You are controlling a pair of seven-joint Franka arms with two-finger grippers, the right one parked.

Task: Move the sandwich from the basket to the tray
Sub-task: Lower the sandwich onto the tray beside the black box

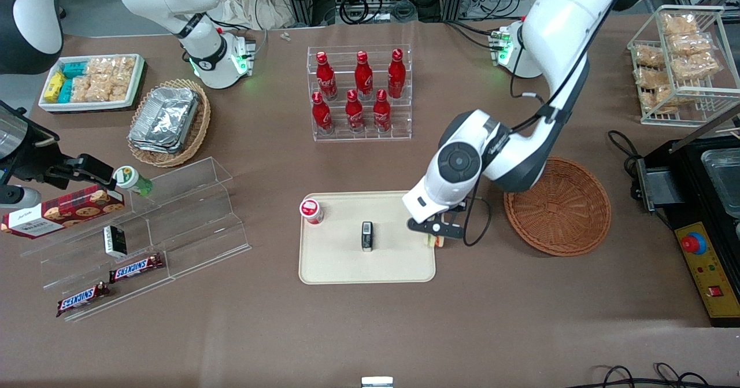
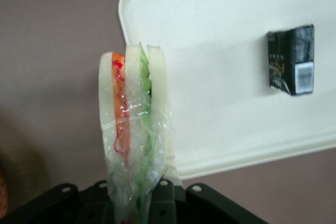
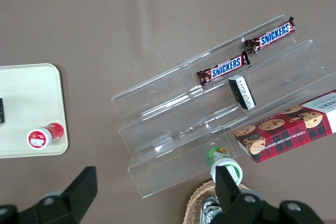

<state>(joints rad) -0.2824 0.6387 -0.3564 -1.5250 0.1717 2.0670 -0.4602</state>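
Observation:
My left gripper (image 1: 435, 230) is shut on the sandwich (image 1: 433, 241), a wrapped wedge of pale bread with orange and green filling. It holds the sandwich over the edge of the cream tray (image 1: 399, 266) that faces the basket. In the left wrist view the sandwich (image 2: 134, 108) sticks out from between the fingers of the gripper (image 2: 134, 195), above the tray's corner (image 2: 210, 35) and the brown table. The round reddish-brown basket (image 1: 558, 206) stands beside the tray, toward the working arm's end, with nothing in it.
On the tray stand a small red-capped jar (image 1: 311, 210) and a black packet (image 1: 367, 236), which also shows in the left wrist view (image 2: 291, 59). A rack of red bottles (image 1: 359, 90) stands farther from the front camera. A clear stepped shelf (image 1: 150, 232) with snacks lies toward the parked arm's end.

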